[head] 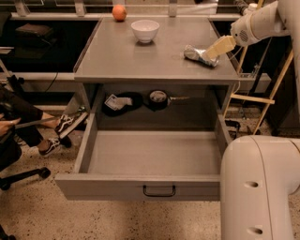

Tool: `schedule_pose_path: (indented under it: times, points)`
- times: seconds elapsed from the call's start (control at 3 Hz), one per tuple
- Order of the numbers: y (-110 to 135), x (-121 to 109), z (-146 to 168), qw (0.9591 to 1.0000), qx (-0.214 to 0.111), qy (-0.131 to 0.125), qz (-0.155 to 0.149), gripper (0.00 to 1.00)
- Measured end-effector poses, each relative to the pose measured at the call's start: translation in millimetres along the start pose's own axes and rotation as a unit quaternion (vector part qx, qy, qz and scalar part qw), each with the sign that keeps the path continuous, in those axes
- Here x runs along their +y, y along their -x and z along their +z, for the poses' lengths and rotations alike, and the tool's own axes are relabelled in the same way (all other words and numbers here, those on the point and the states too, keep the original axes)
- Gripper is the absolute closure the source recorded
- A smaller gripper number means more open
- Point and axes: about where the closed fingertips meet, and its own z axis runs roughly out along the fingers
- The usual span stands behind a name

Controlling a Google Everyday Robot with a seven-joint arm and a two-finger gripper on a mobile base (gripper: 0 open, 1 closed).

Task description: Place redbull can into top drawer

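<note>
At the far left, a seated person's leg and black-and-white sneakers (63, 129) rest on the speckled floor, with the foot of an office chair (26, 176) nearer the camera. To their right stands the grey table (122, 61). On its far edge sits an orange-red fruit (119, 12), and just right of it, a little nearer, an upright white bowl (145, 30).

Below the tabletop the top drawer (108, 186) is pulled fully out toward the camera. Its flat front panel carries a small black handle (159, 191) at the centre. Inside the drawer, in its shaded back part, lie a black pouch with a pale label (118, 102) and, just right of it, a dark round object (159, 98).

Further right, the redbull can (194, 53) lies on its side on the tabletop near the right edge, well apart from the bowl and not in the drawer. The gripper (214, 49) is at the can's right end, its beige tip overlapping the can; whether it is spread, closed or clamped on the can cannot be told. The white arm (255, 26) reaches in from the upper right. The robot's white body (262, 187) fills the near right corner, and a wooden frame (262, 96) leans behind it.
</note>
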Motion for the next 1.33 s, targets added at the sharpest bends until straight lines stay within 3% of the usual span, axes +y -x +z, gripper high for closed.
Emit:
schedule_pose_path:
  times: [0.33,1.0,1.33]
  points:
    - [-10.3,7.7,17.5,0.9996,-0.002,0.020,0.017,0.00]
    - [-17.9,36.9,67.2,0.9944,0.006,0.072,0.077,0.00]
    - [-17.9,36.9,67.3,0.9944,0.006,0.072,0.077,0.00]
